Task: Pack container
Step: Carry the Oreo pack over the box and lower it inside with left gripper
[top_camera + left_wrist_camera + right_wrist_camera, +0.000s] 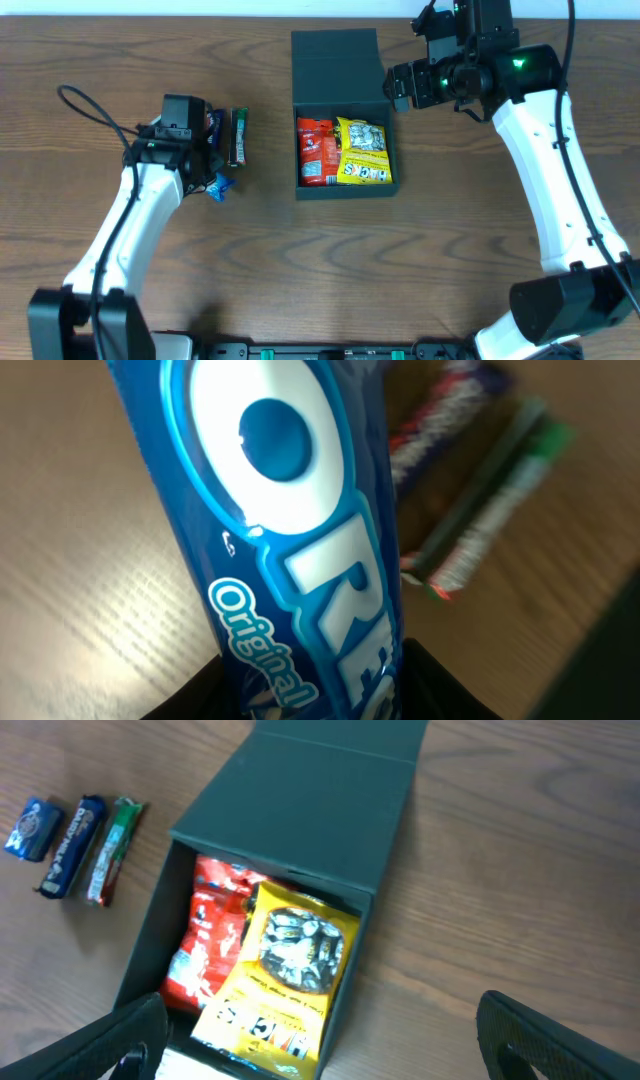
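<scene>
The container [345, 191], a dark box, stands open at the table's middle with its flap lid [337, 65] laid back. Inside lie a red packet [315, 150] and a yellow packet [363, 152]. My left gripper [208, 158] is at the left, shut on a blue Oreo packet [290, 530] that fills the gap between the jaws in the left wrist view [310, 695]. My right gripper [400, 85] hangs open by the box's back right corner. In the right wrist view its jaws [320, 1020] stand wide apart over the box's right wall, holding nothing.
Beside the left gripper two snack bars lie on the wood, a green-wrapped one [237, 137] and a dark blue one [214, 120]. The left wrist view shows the same green bar [495, 510] and dark blue bar [445, 410] behind the Oreo packet.
</scene>
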Controlling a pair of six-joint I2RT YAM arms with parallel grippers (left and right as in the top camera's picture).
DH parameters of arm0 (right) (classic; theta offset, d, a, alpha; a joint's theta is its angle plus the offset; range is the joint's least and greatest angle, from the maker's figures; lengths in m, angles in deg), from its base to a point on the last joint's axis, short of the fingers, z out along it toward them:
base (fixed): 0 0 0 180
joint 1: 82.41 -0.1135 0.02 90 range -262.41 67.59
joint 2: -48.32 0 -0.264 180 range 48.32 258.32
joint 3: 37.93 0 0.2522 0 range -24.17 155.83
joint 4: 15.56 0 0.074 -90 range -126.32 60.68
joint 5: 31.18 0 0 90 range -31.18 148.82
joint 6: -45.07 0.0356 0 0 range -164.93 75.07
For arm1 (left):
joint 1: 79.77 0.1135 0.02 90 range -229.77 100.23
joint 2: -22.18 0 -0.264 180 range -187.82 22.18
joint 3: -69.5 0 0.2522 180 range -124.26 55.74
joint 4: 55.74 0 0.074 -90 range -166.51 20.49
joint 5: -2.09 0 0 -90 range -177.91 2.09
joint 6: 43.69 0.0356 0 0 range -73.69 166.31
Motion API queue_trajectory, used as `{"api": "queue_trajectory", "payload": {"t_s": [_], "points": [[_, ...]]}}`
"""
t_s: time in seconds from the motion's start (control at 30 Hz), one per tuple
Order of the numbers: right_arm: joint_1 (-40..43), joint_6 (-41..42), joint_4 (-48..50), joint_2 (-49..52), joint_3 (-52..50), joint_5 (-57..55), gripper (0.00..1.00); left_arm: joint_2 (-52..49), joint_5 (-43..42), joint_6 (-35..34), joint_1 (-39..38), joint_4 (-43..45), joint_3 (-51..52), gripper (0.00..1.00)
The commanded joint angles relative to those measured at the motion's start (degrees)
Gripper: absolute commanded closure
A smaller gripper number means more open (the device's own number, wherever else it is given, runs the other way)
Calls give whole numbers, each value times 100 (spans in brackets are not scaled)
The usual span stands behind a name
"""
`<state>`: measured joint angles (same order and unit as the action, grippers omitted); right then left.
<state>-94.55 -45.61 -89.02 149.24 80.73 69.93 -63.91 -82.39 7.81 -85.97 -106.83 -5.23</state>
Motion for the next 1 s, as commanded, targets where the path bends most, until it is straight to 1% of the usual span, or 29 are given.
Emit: {"api": "queue_trajectory", "payload": {"t_s": [0.0,0.1,0.17,0.23,0.4,0.53,0.6,0.7,0.83,0.9,0.97], "points": [[142,-70,22,-57,46,-190,1,267,273,964,-387,109,-192,75],[293,-66,17,-57,46,-190,1,258,463,1303,-855,125,-463,76],[466,-61,-15,-61,48,-188,1,208,697,1434,-1222,122,-675,74],[645,-61,-72,-72,48,-188,1,107,728,1495,-1491,118,-892,74],[1115,-20,-201,-105,48,-177,1,-389,367,1637,-1878,111,-1453,74],[1421,-20,-295,-105,48,-168,1,-1005,282,2041,-2208,22,-2068,74],[1523,-20,-308,-105,48,-168,1,-1294,24,2175,-2308,-63,-2356,74],[1626,-20,-315,-105,48,-168,1,-1770,-428,2253,-2411,-262,-2806,75],[1668,-20,-308,-103,48,-170,0,-2249,-704,2426,-2465,-651,-3289,75],[1668,-22,-308,-103,48,-170,1,-2367,-964,2435,-2468,-706,-3357,75],[1668,-20,-308,-105,48,-170,1,-2455,-1027,2413,-2468,-737,-3357,74]]}}
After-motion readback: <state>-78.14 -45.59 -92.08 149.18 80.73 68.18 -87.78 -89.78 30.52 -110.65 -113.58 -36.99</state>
